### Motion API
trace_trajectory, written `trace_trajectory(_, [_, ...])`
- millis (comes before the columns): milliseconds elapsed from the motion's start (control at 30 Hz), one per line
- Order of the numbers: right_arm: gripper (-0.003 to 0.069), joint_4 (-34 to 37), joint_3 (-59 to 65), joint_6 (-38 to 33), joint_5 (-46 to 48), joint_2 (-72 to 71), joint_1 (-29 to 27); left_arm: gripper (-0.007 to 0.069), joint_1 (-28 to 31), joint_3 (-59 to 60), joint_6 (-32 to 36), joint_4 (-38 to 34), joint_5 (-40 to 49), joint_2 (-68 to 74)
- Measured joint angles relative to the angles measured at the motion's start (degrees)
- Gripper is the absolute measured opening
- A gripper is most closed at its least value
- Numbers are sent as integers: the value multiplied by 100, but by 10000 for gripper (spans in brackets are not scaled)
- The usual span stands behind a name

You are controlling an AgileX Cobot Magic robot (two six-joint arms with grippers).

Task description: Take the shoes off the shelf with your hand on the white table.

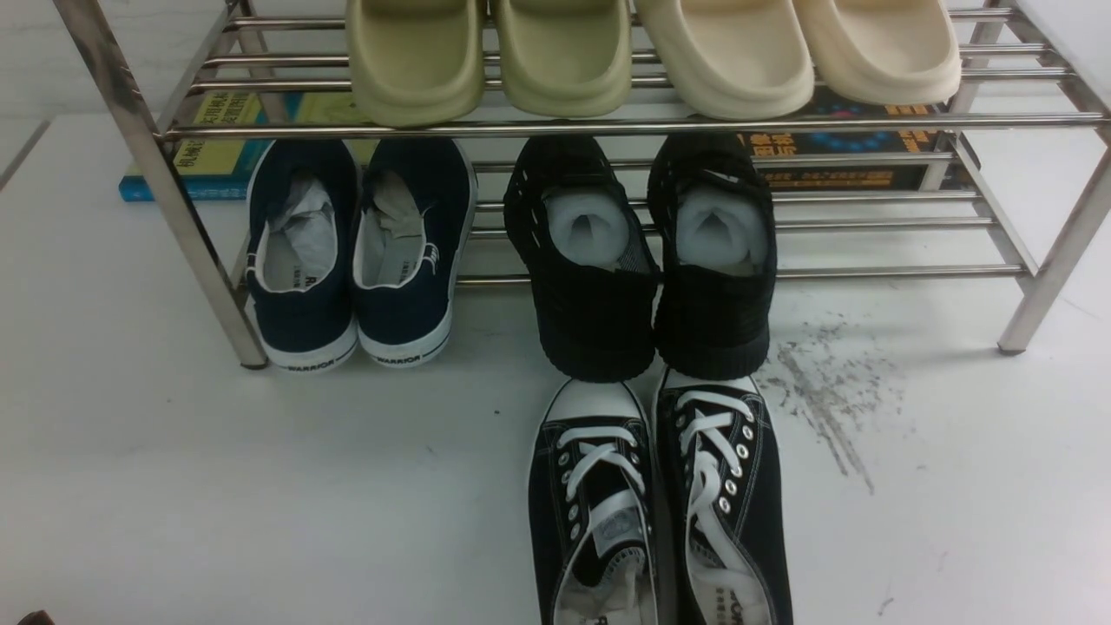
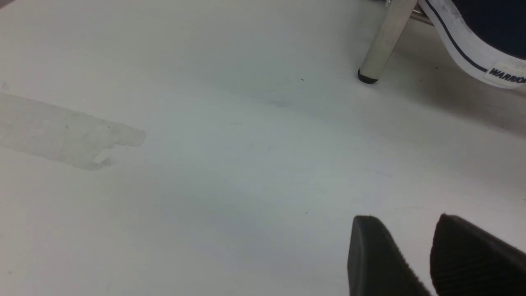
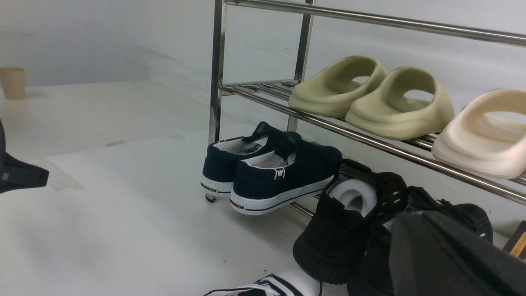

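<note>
The shoes, black canvas sneakers (image 1: 660, 503) with white laces and white toe caps, stand side by side on the white table (image 1: 260, 477), toes toward the shelf (image 1: 608, 128) and just in front of it. One white toe cap shows in the right wrist view (image 3: 287, 283). My left gripper (image 2: 407, 218) is open and empty, low over bare table near a shelf leg (image 2: 382, 45). My right gripper shows only as one dark finger (image 3: 444, 255) beside the all-black shoes; its jaws cannot be read. Neither gripper shows in the front view.
Navy WARRIOR shoes (image 1: 356, 252) and all-black perforated shoes (image 1: 642, 260) sit on the lower tier. Green slides (image 1: 486, 52) and cream slides (image 1: 798, 52) sit on top. Books (image 1: 217, 148) lie behind. Dark scuffs (image 1: 825, 391) mark the table. A paper cup (image 3: 12, 82) stands far off.
</note>
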Motion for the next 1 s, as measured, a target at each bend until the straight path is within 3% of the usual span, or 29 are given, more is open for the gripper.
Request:
trace_trajectory(167, [1, 1, 0, 0, -20, 0, 0, 242, 0, 0, 0, 0, 0, 0])
trace_trajectory(233, [2, 228, 0, 0, -21, 6, 0, 242, 0, 0, 0, 0, 0, 0])
trace_trajectory(300, [3, 908, 0, -151, 13, 25, 0, 242, 0, 0, 0, 0, 0, 0])
trace_trajectory(400, [5, 1564, 0, -712, 294, 38, 0, 242, 0, 0, 0, 0, 0, 0])
trace_trajectory(567, [9, 3043, 432, -2378, 1023, -211, -71, 242, 0, 0, 0, 0, 0, 0])
trace_trajectory(767, [14, 3572, 1197, -2697, 1120, -852, -1432, 242, 0, 0, 0, 0, 0, 0])
trace_trajectory(833, [16, 3572, 1528, -2697, 1133, -1121, -2428, 242, 0, 0, 0, 0, 0, 0])
trace_trajectory(867, [16, 3572, 1528, -2697, 1140, -1141, -2428, 242, 0, 0, 0, 0, 0, 0])
trace_trajectory(900, [18, 3572, 1713, -2697, 1145, -1324, -3003, 242, 0, 0, 0, 0, 0, 0])
trace_trajectory(933, [18, 3572, 1735, -2697, 1145, -1324, -3062, 242, 0, 0, 0, 0, 0, 0])
trace_trajectory(1000, [20, 3620, 1976, -2697, 1145, -1446, -3752, 242, 0, 0, 0, 0, 0, 0])
